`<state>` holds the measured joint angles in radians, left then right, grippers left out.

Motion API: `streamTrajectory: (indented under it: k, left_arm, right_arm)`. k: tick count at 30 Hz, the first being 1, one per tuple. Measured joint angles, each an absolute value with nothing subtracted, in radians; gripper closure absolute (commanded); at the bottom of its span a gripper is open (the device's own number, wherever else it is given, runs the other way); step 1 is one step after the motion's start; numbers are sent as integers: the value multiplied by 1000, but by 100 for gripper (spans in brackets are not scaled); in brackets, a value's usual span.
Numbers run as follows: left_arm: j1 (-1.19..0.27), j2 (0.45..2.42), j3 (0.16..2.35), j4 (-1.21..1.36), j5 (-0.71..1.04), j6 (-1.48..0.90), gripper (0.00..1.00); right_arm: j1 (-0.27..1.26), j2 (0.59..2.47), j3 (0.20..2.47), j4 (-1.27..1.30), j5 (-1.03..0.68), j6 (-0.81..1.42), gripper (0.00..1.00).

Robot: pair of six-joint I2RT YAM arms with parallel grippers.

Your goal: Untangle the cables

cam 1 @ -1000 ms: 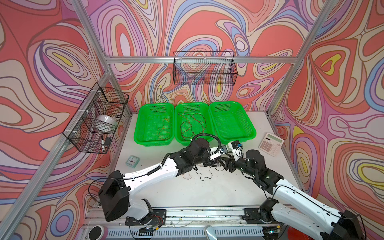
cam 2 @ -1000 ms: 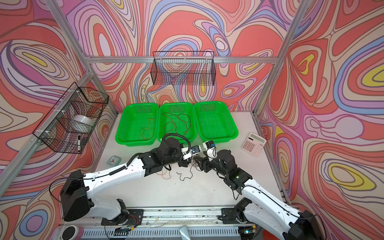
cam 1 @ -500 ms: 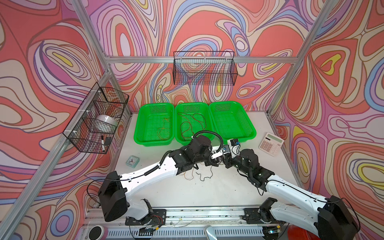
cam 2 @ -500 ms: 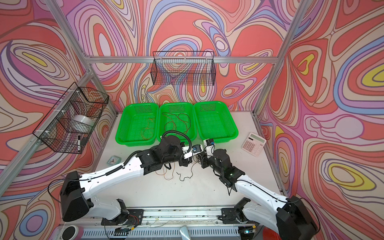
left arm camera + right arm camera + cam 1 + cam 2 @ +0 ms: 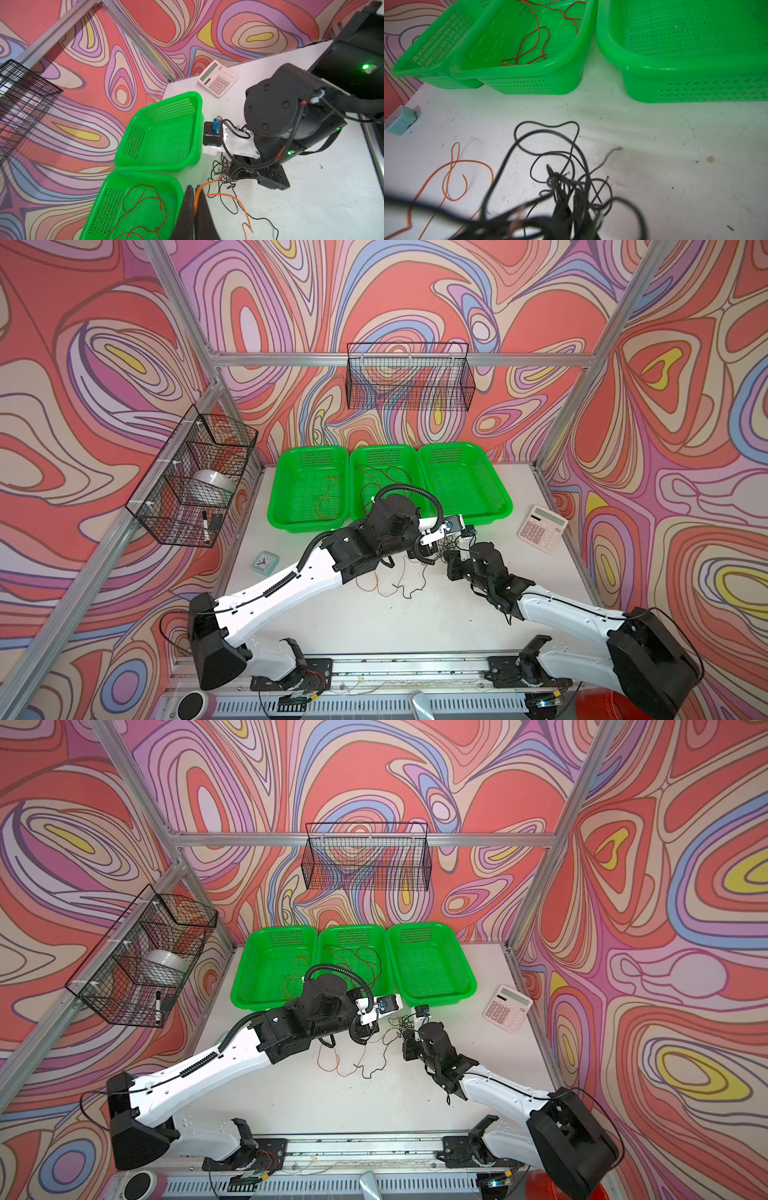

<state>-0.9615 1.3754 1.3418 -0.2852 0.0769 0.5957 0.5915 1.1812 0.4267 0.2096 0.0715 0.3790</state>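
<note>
middle green basket (image 5: pixel 382 456): glossy perforated plastic | table (image 5: pixel 374 626) in front of it: matt white, scuffed, speckled | cables (image 5: pixel 558 180) in front of it: smooth sheathing, black and orange | wire basket (image 5: pixel 409 377) above it: black-coated metal | calculator (image 5: pixel 542 527) right of it: matt pink plastic

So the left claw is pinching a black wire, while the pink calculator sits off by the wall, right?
Not quite. The left gripper is shut on an orange wire, not a black one; the left wrist view shows it pinched there. The calculator does sit by the wall.
</note>
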Motion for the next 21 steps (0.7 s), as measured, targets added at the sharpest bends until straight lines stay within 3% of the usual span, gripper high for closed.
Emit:
streamTrajectory:
  k: [6, 20, 21]
  left_arm:
    - [-931, 1371, 1347, -313, 51, 610, 100]
    - [-741, 1192, 1336, -326, 24, 590, 100]
    - [-739, 1189, 1331, -326, 24, 590, 100]
  right_arm:
    - [591, 1173, 427, 165, 133, 400, 100]
    - [509, 1122, 424, 23, 239, 515, 100]
    - [506, 1126, 431, 3, 243, 510, 94]
